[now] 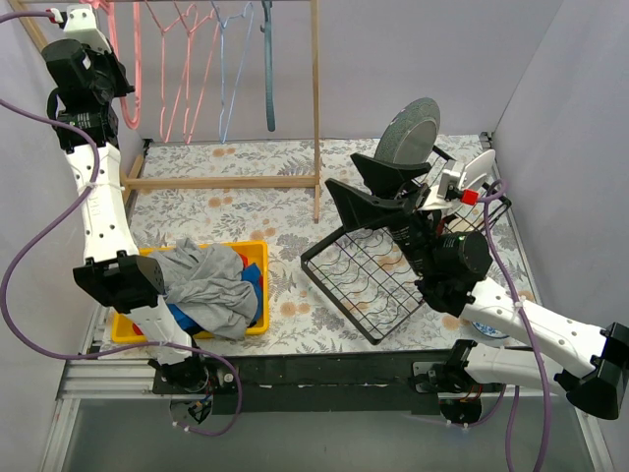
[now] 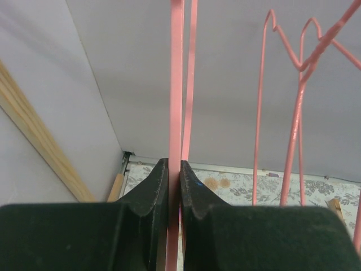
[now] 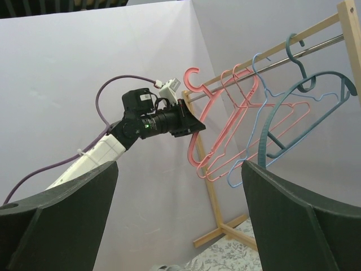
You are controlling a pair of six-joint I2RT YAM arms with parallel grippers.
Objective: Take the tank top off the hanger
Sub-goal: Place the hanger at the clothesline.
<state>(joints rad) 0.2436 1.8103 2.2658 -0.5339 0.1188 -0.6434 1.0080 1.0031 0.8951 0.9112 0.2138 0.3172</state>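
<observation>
The left pincer [image 2: 174, 164] is closed tight on the flat bar of a thick pink plastic hanger [image 2: 176, 84], its black fingers [image 2: 152, 192] pressing it from both sides. That hanger is bare (nothing drapes from it). It is held up, its hook off the rod, by the left end of a wooden clothes rack [image 1: 315, 108] at the far edge of the bench [image 1: 256, 211]. Beside it hang thin pink wire hangers [image 2: 299, 101], a pale blue wire hanger [image 1: 228, 69] and a teal plastic hanger [image 1: 267, 79].

The crumpled grey tank top [image 1: 211, 285] lies in a yellow plastic bin [image 1: 257, 251] near the bench's near-left corner, on other cloth.

The right pincer [image 3: 177, 169] is spread wide and holds nothing, raised above a tilted black wire rack [image 1: 369, 285] by the right edge.
</observation>
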